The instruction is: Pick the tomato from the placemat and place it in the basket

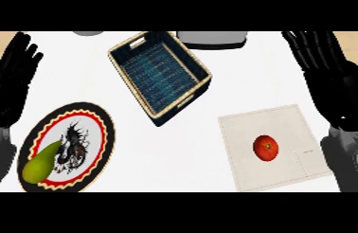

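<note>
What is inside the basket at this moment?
The basket shows only its blue woven floor; nothing lies in it. The tomato sits on the placemat. Nothing covers the basket's inside.

We see two hands, both black from wrist to fingertip. Our left hand (17, 71) has a glossy shell, with soft pale glints along its segmented fingers. Our right hand (323, 61) has the same dark, ribbed build, with faint grey lines marking the segments. Below each hand begins a smooth, rounded limb in plain grey: the left forearm (5, 156) and the right forearm (343, 156).
</note>
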Controlling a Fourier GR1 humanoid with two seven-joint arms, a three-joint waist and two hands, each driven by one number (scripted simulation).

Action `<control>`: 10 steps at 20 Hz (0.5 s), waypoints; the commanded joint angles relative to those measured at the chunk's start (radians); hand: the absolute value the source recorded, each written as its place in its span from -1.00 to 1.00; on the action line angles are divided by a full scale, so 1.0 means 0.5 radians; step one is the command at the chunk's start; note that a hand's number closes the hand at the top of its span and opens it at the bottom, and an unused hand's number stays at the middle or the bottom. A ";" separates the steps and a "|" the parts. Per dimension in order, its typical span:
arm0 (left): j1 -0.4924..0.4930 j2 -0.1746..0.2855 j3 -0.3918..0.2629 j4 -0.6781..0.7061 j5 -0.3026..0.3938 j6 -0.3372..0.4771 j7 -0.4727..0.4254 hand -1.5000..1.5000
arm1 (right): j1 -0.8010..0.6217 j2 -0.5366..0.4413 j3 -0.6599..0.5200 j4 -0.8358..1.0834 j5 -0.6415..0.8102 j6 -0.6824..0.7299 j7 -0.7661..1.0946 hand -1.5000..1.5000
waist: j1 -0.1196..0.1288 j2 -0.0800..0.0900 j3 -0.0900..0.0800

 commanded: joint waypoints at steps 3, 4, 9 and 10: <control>0.007 -0.051 -0.155 0.107 -0.105 -0.029 0.017 0.00 | 0.144 0.081 0.089 0.408 -0.359 0.551 -0.250 1.00 | 0.099 0.046 0.084; 0.045 -0.052 -0.200 0.115 -0.124 -0.042 0.041 0.00 | 0.177 0.061 0.124 0.435 -0.477 0.727 -0.234 1.00 | 0.113 0.065 0.091; 0.160 -0.080 -0.303 0.226 -0.148 -0.086 0.096 0.00 | 0.291 0.256 0.275 0.334 -0.823 1.357 -0.654 1.00 | 0.094 0.056 0.102; 0.197 -0.115 -0.341 0.248 -0.210 -0.035 0.075 0.00 | 0.437 0.193 0.234 0.292 -0.724 1.485 -0.834 -1.00 | 0.018 0.012 0.090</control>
